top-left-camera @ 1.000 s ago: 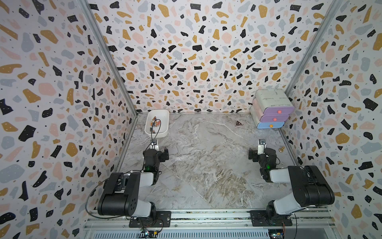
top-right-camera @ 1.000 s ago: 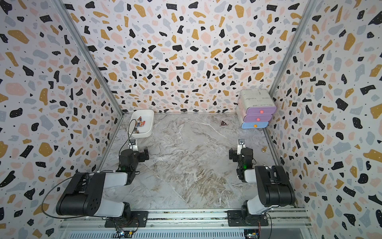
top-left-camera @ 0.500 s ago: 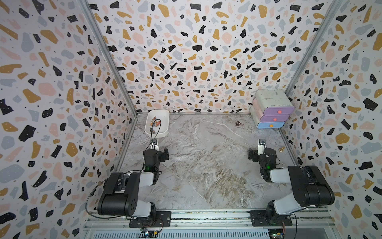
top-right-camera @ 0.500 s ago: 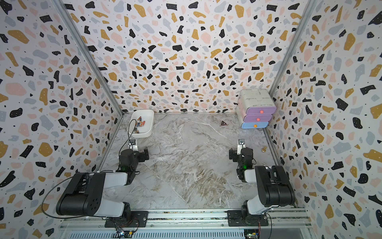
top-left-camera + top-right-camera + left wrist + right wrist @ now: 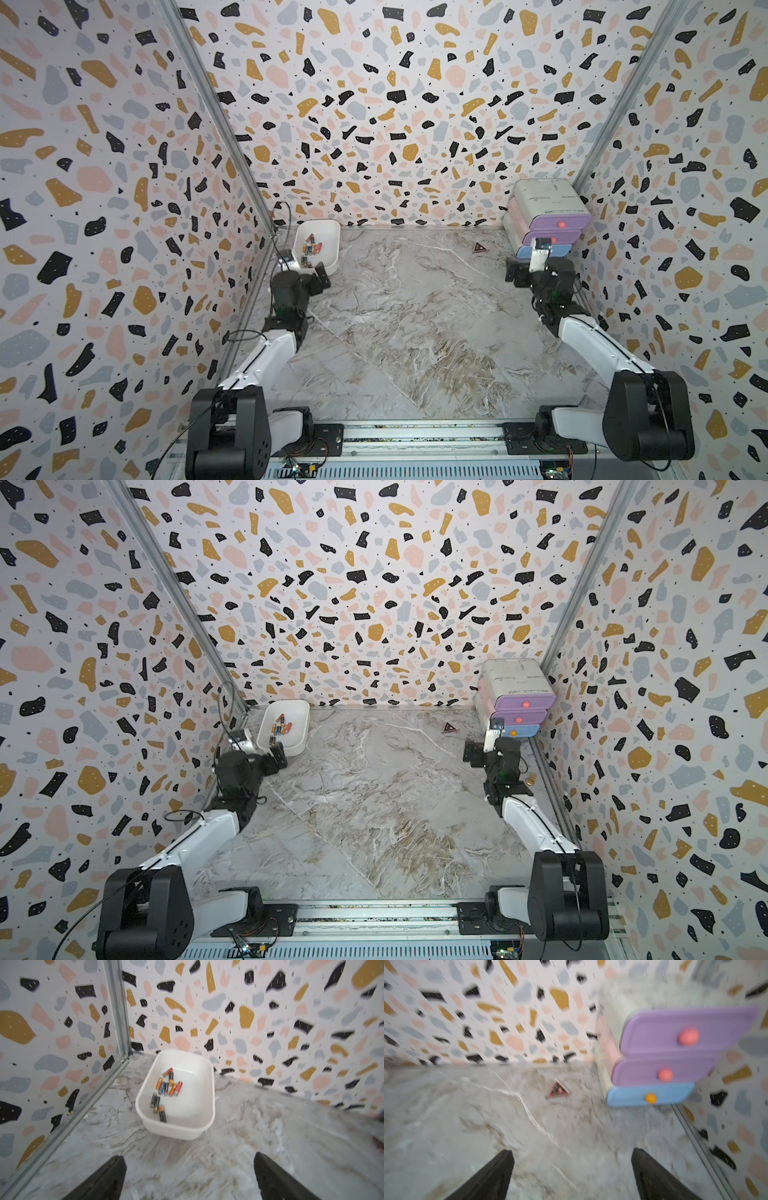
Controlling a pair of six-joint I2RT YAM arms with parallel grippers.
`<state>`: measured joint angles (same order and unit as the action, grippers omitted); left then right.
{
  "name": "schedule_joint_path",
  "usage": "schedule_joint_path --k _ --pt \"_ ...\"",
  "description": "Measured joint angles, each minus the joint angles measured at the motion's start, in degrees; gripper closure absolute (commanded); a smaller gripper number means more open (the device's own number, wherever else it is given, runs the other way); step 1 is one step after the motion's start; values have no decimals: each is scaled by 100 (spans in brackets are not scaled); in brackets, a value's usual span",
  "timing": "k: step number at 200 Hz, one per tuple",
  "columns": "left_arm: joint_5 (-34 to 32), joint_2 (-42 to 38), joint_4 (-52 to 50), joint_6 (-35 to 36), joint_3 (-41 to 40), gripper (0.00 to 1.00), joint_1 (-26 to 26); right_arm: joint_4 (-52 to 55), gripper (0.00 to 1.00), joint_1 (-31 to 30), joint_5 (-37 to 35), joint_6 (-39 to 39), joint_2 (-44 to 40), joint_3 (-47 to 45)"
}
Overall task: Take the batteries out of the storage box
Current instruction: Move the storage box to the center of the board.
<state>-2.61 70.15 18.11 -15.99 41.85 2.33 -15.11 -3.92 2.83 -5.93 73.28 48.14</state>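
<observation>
The storage box [image 5: 329,258] [image 5: 297,738] [image 5: 176,1130], a shallow white tray, sits in the far left corner of the marble floor. The batteries [image 5: 311,249] [image 5: 281,728] [image 5: 168,1087], several orange, red, blue and black ones, lie loose inside it toward its left side. My left gripper [image 5: 309,272] [image 5: 266,752] [image 5: 189,1164] hovers just short of the box's near end, open and holding nothing. My right gripper [image 5: 538,270] [image 5: 492,752] [image 5: 572,1157] is open and empty at the far right, in front of the drawer unit, far from the box.
A purple-and-blue drawer unit [image 5: 544,216] [image 5: 517,696] [image 5: 675,1053] stands in the far right corner. A small red triangle [image 5: 480,247] [image 5: 449,727] [image 5: 558,1089] lies on the floor left of it. A brass knob [image 5: 530,780] rests by the right wall.
Both arms have reached forward toward the back wall. The left gripper has closed in on the box, and the right gripper has neared the drawer unit. Nothing was picked up.
</observation>
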Motion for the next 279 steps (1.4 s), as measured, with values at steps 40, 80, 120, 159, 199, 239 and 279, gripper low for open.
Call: schedule_joint_path --k 40,80,120,159,199,239,279 --pt "-131 1338 -2675 -105 4299 9 120 2096 10 -1008 658 -22 503 2267" --pt "-22 3161 -5158 103 6918 11 772 3895 12 -1788 1093 87 981 2953" --pt "-2 5093 -6846 411 8194 9 1222 4756 15 -2555 1480 129 1318 3226" --pt "22 6426 -7670 643 9237 12 1250 4658 16 -3147 1832 55 1298 2852" --pt "15 6970 -7921 789 9700 18 1246 4551 16 -3237 2009 42 1220 2437" --pt "118 7396 -7928 793 9969 28 1193 4551 16 -3237 2037 201 981 2391" --pt "175 7497 -7785 789 9890 40 949 4562 16 -3237 2059 280 962 2378"
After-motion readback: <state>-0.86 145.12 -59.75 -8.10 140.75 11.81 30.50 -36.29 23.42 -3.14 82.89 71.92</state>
